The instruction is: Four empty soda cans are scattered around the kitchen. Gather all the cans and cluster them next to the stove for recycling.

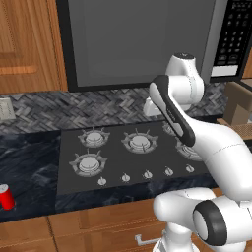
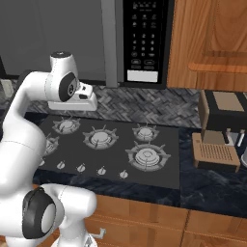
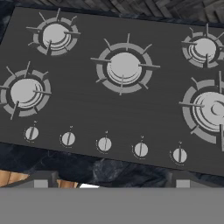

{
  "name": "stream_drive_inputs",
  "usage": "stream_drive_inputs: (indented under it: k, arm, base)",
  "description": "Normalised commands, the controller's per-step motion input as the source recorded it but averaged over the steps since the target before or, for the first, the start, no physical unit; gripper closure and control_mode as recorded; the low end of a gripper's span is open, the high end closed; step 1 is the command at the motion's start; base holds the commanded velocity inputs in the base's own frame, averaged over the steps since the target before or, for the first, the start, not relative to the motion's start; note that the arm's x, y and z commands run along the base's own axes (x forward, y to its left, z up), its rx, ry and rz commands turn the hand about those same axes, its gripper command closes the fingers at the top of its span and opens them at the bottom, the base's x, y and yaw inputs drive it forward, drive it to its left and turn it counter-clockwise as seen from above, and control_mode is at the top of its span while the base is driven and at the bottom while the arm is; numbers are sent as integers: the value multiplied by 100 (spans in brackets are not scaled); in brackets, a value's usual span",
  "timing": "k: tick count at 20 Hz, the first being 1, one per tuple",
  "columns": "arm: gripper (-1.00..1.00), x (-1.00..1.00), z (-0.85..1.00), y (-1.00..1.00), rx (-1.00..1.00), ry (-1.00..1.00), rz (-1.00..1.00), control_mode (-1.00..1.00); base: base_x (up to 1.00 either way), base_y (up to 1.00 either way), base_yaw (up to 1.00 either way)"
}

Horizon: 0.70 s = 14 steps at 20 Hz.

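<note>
A small bright red cylindrical soda can [image 1: 5, 196] with a silvery top stands tilted on the dark marbled stone table [image 1: 29, 167], well left of the flat black glass stove [image 1: 118, 157], near the picture's left edge. The stove has five silver ringed burners and a row of five small knobs. Above it, the robot's end effector [image 3: 111, 184] hangs spread wide, holding nothing.

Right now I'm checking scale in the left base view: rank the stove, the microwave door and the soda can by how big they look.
1. Microwave door, though the arm hides part of it.
2. Stove, close behind; its right side is hidden by the arm, so this order is unsure.
3. Soda can, clearly smallest and cut by the frame edge.
</note>
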Motion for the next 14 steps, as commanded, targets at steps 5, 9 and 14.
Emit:
stream_drive_inputs:
  k: [5,9,14]
  arm:
    - [-100,0,0,0,0,0,0,-100]
    - [-100,0,0,0,0,0,0,-100]
    - [-100,0,0,0,0,0,0,-100]
  base:
    - [0,0,0]
    - [0,0,0]
    - [0,0,0]
